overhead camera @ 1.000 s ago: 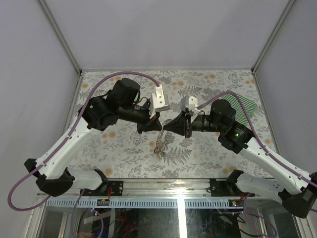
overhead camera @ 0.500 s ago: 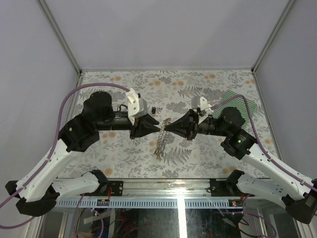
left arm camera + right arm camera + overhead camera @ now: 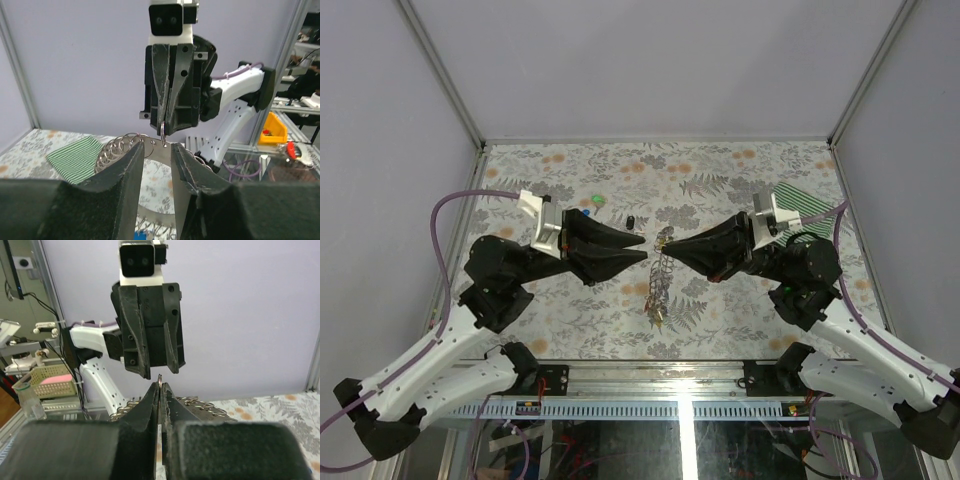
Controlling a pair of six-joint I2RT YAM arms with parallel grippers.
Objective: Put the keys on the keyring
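Right gripper (image 3: 670,243) shut on keyring (image 3: 658,285), held aloft

Pinches a thin wire loop (image 3: 160,377) at the top of the keyring, right fingers pressed fully together. Lets the rest dangle over the table (image 3: 740,170), fringe of small rings included. Cannot tell whether its lowest end touches down.

Faces it with the left gripper (image 3: 642,252), jaws partly apart and empty, tips just left of the held loop.

Looks like a pause between keys: a green key (image 3: 595,200) and a black key (image 3: 631,220) lie loose on the table, left of the keyring and farther back.

Calls next, probably, for closing the left gripper on the held keyring, then opening the right one.

Leaves open table below and left of the keyring. Crowds only on its right, toward the green striped cloth (image 3: 815,212) beside the right arm.
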